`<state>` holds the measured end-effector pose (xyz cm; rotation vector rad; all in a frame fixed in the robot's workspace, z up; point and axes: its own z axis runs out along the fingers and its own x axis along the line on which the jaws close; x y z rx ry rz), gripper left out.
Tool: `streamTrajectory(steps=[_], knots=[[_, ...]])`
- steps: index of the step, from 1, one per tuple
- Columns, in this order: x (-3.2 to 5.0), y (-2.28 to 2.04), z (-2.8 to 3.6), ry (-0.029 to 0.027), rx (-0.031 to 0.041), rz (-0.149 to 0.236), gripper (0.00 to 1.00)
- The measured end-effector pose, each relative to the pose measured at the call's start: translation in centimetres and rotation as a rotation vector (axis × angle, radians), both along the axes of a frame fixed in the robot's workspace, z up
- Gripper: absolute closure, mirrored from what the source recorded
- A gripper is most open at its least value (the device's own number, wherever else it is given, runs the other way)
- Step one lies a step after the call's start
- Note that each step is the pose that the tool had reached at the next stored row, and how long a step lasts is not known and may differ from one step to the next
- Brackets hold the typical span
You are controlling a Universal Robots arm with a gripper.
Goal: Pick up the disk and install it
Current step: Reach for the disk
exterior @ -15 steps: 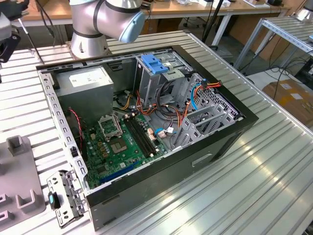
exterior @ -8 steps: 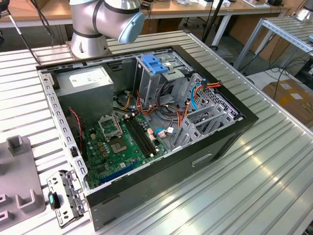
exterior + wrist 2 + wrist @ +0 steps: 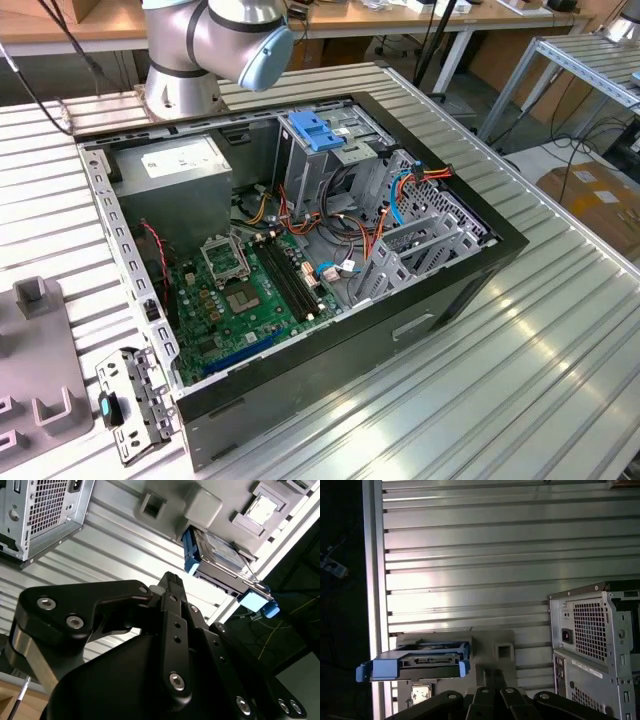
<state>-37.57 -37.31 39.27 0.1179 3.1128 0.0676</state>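
None of the task looks done yet: the disk (image 3: 420, 662), framed by its blue carrier, sits on a grey fixture (image 3: 490, 640) at the edge of the slatted metal table (image 3: 495, 555), well apart from the open computer case (image 3: 300, 260). The gripper (image 3: 490, 674) hangs over the table near that fixture, clear of the disk, and its jaws look pressed together on nothing. By my judgement, both the pickup and the fitting into the case are left to do.
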Motion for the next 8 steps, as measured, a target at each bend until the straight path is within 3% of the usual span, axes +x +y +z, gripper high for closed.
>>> streamTrajectory(steps=[4, 5, 6, 7, 8], knots=[[-2.95, 0.17, -0.03, 0.0015, 0.0001, 0.0, 0.89], [-3.06, 0.18, -0.04, 0.0105, 0.0003, 0.0, 0.89], [-3.11, 0.18, -0.01, 0.0278, -0.0001, 0.003, 0.89], [-3.16, 0.18, -0.03, 0.0488, -0.0003, 0.008, 0.89], [-3.32, 0.18, -0.07, 0.0577, -0.0003, 0.012, 0.89]])
